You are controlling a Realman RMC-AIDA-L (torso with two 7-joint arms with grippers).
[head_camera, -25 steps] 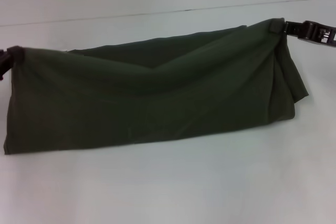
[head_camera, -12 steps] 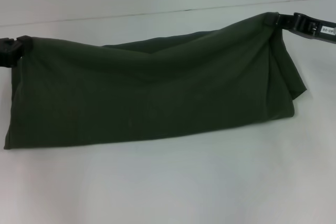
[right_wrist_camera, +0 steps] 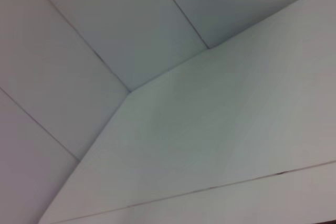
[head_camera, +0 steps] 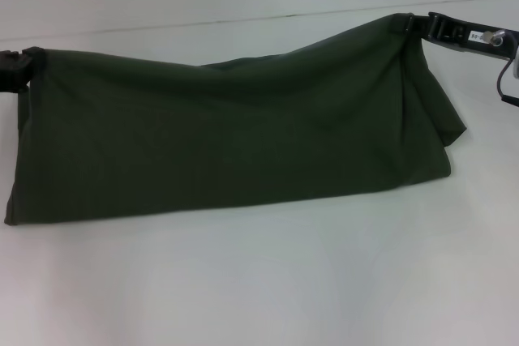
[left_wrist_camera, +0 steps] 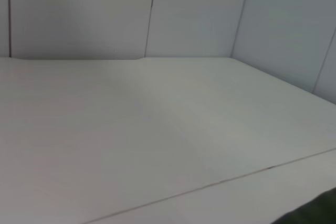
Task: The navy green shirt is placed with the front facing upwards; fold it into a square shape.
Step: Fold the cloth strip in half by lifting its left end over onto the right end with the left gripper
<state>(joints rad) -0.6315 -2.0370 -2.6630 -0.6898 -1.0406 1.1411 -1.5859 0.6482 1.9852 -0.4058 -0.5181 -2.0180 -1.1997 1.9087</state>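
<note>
Two grippers hold one garment, and we record the item as follows: the navy green shirt (head_camera: 227, 139), folded into a long band, hangs stretched between them above the white table (head_camera: 268, 281), its lower edge resting on or just over the surface. Against the head view of half a second earlier, we note that the left gripper (head_camera: 24, 66) has come further into view and sits a little higher in the picture, that the right gripper (head_camera: 413, 26) has risen and shifted slightly inward, and that the sag along the shirt's top edge has flattened, so the far layer once visible behind it is now nearly hidden. For writing, we find none readable on the cloth, which shows only plain green; a small pale label sits on the right arm's black wrist housing, but its characters are too blurred for us to read. For pose, we list the left arm entering level from the left edge, its claw pinching the shirt's upper left corner; the right arm reaches in from the upper right, angled slightly downward toward the cloth, its claw pinching the upper right corner, where the fabric gathers into vertical folds and a loose flap hangs below. Our left wrist view shows bare table, wall panels and a dark sliver of shirt (left_wrist_camera: 315, 212) at one corner.
</note>
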